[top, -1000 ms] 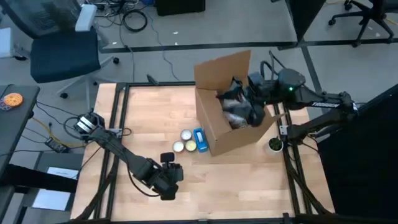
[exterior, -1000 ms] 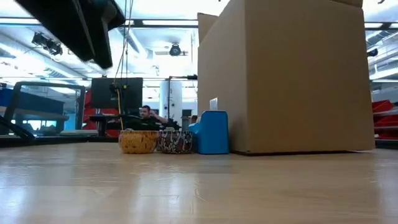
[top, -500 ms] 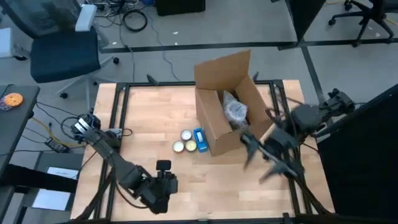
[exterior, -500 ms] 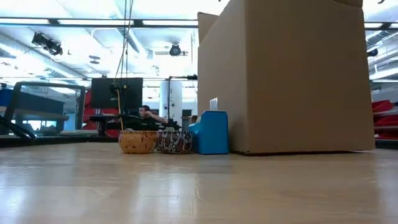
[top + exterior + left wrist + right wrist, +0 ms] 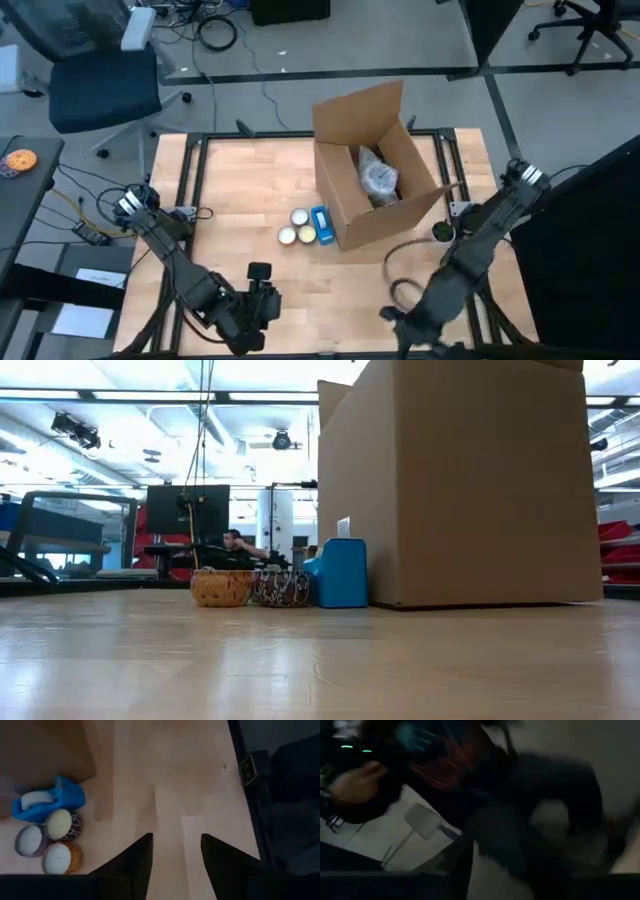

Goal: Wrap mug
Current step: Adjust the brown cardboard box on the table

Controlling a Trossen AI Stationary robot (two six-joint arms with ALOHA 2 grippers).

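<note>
Nearest, at the pale wooden surface [image 5: 240, 200]'s front edge, the left end effector [image 5: 255, 310] hovers released, empty. The right end effector [image 5: 405, 322] is blurred; its grip is unclear. Farther back, the open brown cardboard box [image 5: 370, 170] holds a plastic-wrapped bundle [image 5: 378, 178], contents indistinct.

The mug [image 5: 379, 178] sits down inside the open cardboard box [image 5: 345, 215], already bundled in clear, crinkly wrap that shows pale grey and white from above. It's a lumpy, rounded parcel resting on the box floor, close to the box's middle and leaning toward the far wall. No cup shape or handle can be made out through the wrap. Nothing is touching it.
</note>
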